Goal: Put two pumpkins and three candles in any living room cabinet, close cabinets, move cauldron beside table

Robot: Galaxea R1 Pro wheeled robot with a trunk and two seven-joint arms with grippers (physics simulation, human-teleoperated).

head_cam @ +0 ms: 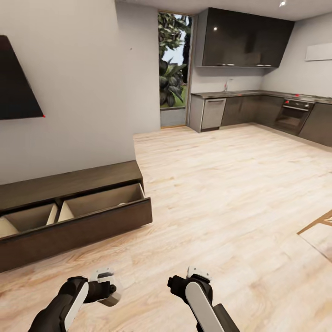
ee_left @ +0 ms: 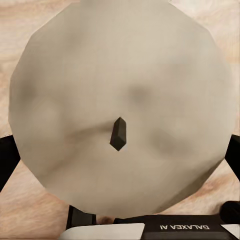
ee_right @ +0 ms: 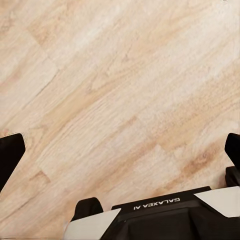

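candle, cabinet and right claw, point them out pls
candle (ee_left: 120, 90), left wrist view, on its flat top face
cabinet (head_cam: 78, 233), head view, on the open drawer's front panel
right claw (ee_right: 120, 150), right wrist view, between its fingertips

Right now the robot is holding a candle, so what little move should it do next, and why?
Probably carry the candle in the left gripper over toward the open drawer of the cabinet. The drawer already stands pulled out ahead on the left, showing its pale inside, and the right gripper is open over bare floor.

Pale wood floor (head_cam: 221, 193), grey walls (head_cam: 78, 92), dark kitchen cupboards (head_cam: 244, 41) beyond.
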